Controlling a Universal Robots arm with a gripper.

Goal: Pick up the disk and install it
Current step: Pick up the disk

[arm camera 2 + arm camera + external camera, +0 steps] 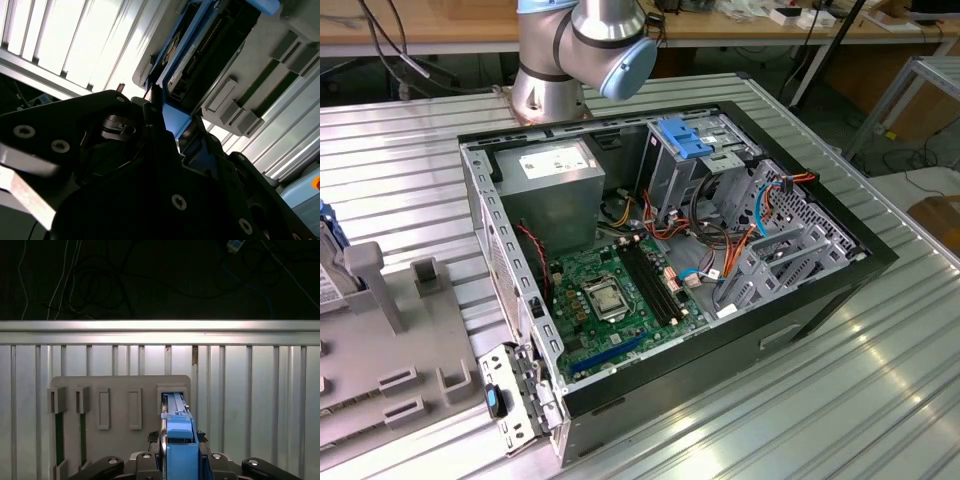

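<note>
**Operator:** Where is the gripper sitting relative to the disk?

**Technician:** The gripper (pixel 180 435) is straddling the blue-railed end of the disk (pixel 176 412) and lying directly in line with it. Only one arm is serving, so no question of the nearer side is arising.

**Operator:** Is it holding the disk?

**Technician:** It is sitting close against both sides of the blue rail. Whether it is clamping or merely flanking cannot be told.

**Operator:** How is the disk lying?

**Technician:** It is standing on edge in the end slot of the grey fixture (pixel 120 390). Its thin edge is facing the gripper. Its long axis is running along the slot, parallel with the ribs of the table (pixel 250 390).

**Operator:** And farther out?

**Technician:** In the exterior view, the fixture is resting at the exterior view's left. The open case (pixel 820 300) is lying close beside it, toward the exterior view's right, with the drive cage (pixel 692 150) at its far side. The disk is not yet sitting in the case.
</note>
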